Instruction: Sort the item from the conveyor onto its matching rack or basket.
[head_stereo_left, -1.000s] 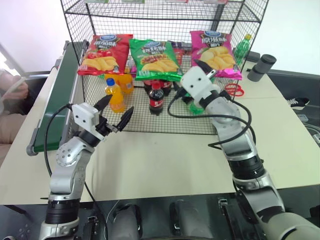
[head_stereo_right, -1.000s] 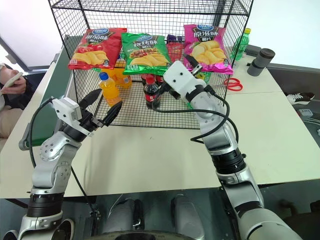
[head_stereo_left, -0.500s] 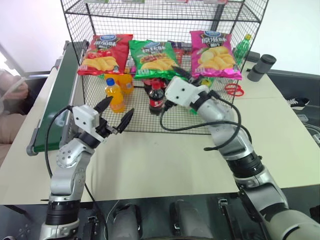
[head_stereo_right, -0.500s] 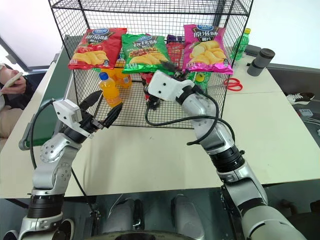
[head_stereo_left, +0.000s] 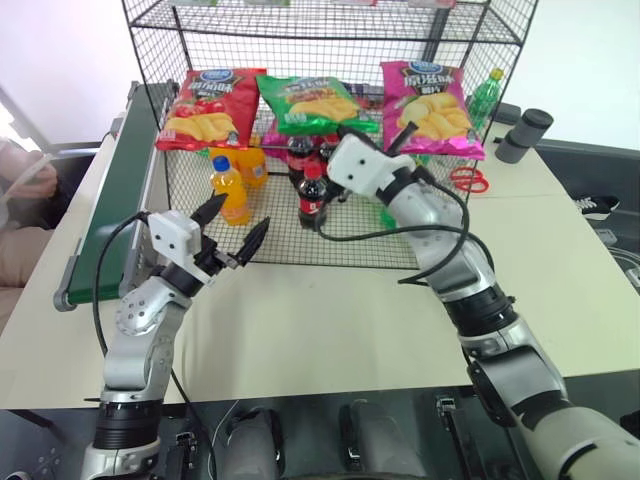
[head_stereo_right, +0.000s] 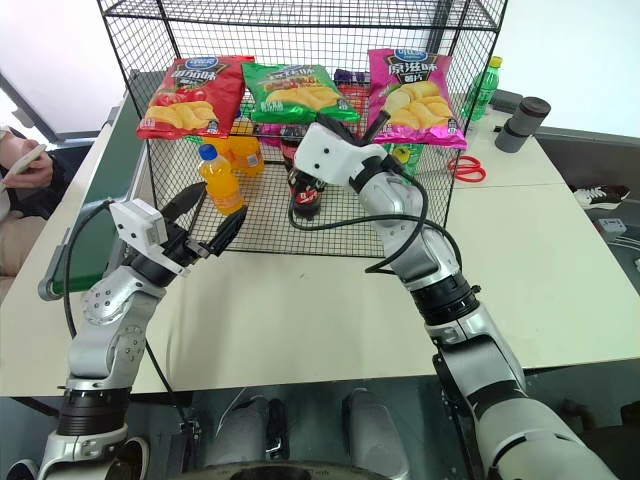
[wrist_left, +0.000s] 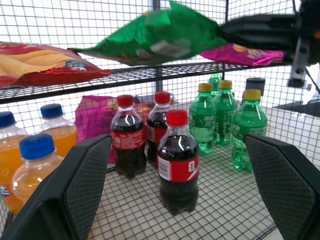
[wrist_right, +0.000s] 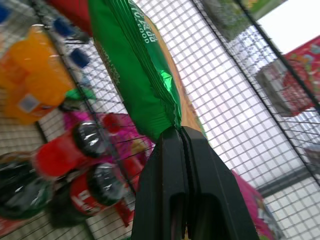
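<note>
The item, a shiny green crisp bag (head_stereo_left: 315, 103), lies on the middle tier of the tall black wire rack (head_stereo_left: 300, 18), between a red bag (head_stereo_left: 210, 105) and a pink bag (head_stereo_left: 430, 95). My right gripper (wrist_right: 180, 131) is shut on the green bag's near edge and holds that edge tilted up off the tier. In the left wrist view the green bag (wrist_left: 160, 35) hangs raised above the bottles. My left gripper (head_stereo_left: 240, 222) stands open in front of the rack's lower left, holding nothing. The dark green conveyor (head_stereo_left: 110, 200) runs along the left.
Orange drink bottles (head_stereo_left: 230, 190), cola bottles (head_stereo_left: 313, 195) and green bottles (wrist_left: 250, 125) stand on the rack's bottom tier. Red scissors (head_stereo_left: 465, 178), a dark cup (head_stereo_left: 525, 135) and a green bottle (head_stereo_left: 485, 95) lie right of the rack. A person (head_stereo_left: 20, 190) sits at far left.
My right gripper swung left from beside the pink bag, shut on the green bag's near edge and raised it. The left gripper stayed still and open.
</note>
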